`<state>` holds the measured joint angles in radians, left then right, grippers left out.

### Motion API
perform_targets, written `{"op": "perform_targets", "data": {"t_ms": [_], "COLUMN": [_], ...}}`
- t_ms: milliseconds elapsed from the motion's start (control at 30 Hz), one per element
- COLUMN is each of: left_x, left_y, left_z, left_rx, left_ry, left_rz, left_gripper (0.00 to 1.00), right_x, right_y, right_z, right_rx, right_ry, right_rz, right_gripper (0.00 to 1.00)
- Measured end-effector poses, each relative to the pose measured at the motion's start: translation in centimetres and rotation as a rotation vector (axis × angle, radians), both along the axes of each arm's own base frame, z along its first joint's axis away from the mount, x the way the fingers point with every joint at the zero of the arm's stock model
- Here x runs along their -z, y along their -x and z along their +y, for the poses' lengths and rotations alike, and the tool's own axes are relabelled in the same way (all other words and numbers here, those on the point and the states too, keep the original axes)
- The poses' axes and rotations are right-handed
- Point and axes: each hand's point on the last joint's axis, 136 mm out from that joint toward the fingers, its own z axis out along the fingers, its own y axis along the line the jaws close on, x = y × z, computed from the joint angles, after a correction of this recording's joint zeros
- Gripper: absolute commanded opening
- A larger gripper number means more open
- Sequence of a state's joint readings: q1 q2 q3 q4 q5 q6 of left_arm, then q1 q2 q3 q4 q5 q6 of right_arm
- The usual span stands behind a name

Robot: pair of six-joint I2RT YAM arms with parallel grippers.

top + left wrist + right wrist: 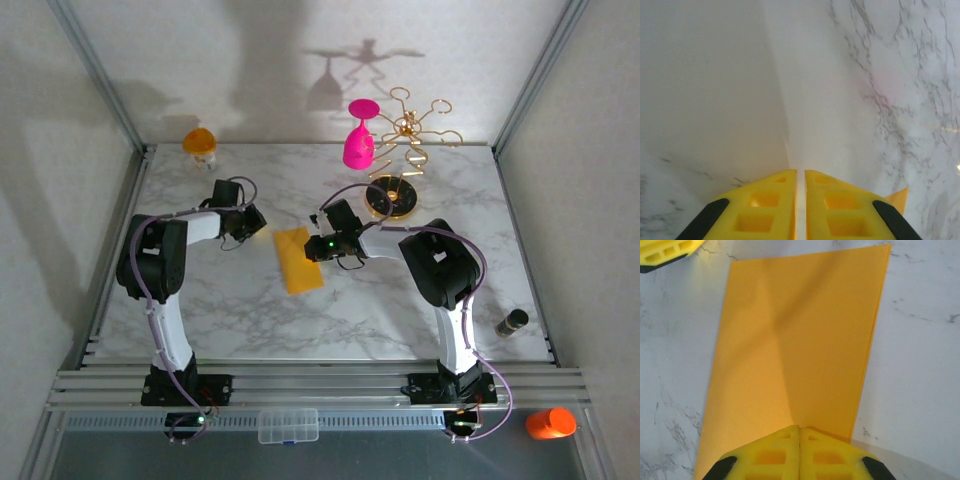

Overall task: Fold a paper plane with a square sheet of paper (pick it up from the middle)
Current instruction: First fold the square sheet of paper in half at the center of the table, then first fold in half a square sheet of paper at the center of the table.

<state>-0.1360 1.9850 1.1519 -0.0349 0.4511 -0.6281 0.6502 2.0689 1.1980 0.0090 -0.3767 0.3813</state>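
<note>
The square sheet of paper lies flat on the marble table, folded into a yellow-orange rectangle with a faint diagonal crease. My right gripper is shut, its tips low over the middle of the paper's near long edge, with nothing visibly between the fingers. My left gripper hovers just off the paper's far left corner, fingers together with only a sliver of gap and nothing in it. A paper corner peeks beside its right finger. The paper plane is not yet finished.
A pink goblet and a gold rack on a round black base stand behind the right arm. At the back left is an orange-topped cup. A small dark bottle lies near the right edge.
</note>
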Motion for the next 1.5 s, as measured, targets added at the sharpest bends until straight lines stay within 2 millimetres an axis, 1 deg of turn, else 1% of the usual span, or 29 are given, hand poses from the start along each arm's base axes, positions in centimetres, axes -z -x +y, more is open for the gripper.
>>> {"op": "perform_targets", "data": {"t_ms": [67,133,233,333,400,467,567,633,700,800,933,1000,1100,1233,1300,1400,1500], "left_x": [-0.2,-0.9,-3.4,-6.0,-6.6,-6.3,-4.6,-3.4,-2.5,-2.1,-2.5,-2.6,-2.7,-1.8,-1.1,-0.5,-0.3], "left_y": [0.1,0.4,1.4,3.8,5.7,7.7,10.8,12.3,13.2,13.7,13.6,13.6,13.5,13.9,14.4,14.9,15.1], "left_z": [-0.1,-0.7,-2.5,-5.0,-6.5,-7.9,-9.1,-9.3,-9.0,-9.0,-9.6,-9.8,-10.1,-10.2,-10.0,-9.8,-9.7], "left_rx": [-0.001,0.005,0.018,0.041,0.056,0.072,0.088,0.089,0.079,0.075,0.087,0.094,0.103,0.105,0.102,0.101,0.097], "left_ry": [-0.001,0.001,0.011,0.038,0.063,0.088,0.11,0.114,0.117,0.138,0.177,0.19,0.204,0.215,0.214,0.211,0.211], "left_rz": [0.001,-0.005,-0.05,-0.097,-0.102,-0.087,-0.026,0.014,0.04,0.057,0.042,0.038,0.03,0.051,0.069,0.082,0.086], "left_gripper": [0.14,0.14,0.15,0.15,0.15,0.15,0.13,0.12,0.12,0.09,0.08,0.08,0.07,0.07,0.07,0.07,0.07], "right_x": [-0.1,-0.2,-0.6,-0.7,-0.8,-0.8,-1.0,-1.1,-1.4,-2.3,-4.0,-4.8,-5.3,-4.2,-3.3,-2.1,-1.5], "right_y": [-0.1,-0.1,-0.1,0.4,0.7,1.0,1.5,1.8,1.9,1.9,1.5,0.9,-0.1,-1.5,-1.8,-1.9,-1.6], "right_z": [-0.1,-0.3,-0.7,-1.6,-2.2,-2.7,-3.2,-3.3,-3.2,-2.8,-1.4,-0.5,0.8,2.4,2.9,3.4,3.8], "right_rx": [0.028,0.074,0.179,0.297,0.363,0.413,0.439,0.432,0.403,0.34,0.25,0.211,0.172,0.141,0.129,0.114,0.089], "right_ry": [-0.004,-0.011,-0.036,-0.072,-0.088,-0.096,-0.112,-0.114,-0.113,-0.124,-0.156,-0.176,-0.191,-0.169,-0.149,-0.123,-0.111], "right_rz": [0.013,0.036,0.084,0.143,0.177,0.2,0.216,0.214,0.196,0.16,0.115,0.096,0.081,0.081,0.091,0.107,0.124], "right_gripper": [0.08,0.08,0.08,0.08,0.08,0.08,0.08,0.08,0.08,0.08,0.06,0.05,0.04,0.03,0.02,0.02,0.02]}}
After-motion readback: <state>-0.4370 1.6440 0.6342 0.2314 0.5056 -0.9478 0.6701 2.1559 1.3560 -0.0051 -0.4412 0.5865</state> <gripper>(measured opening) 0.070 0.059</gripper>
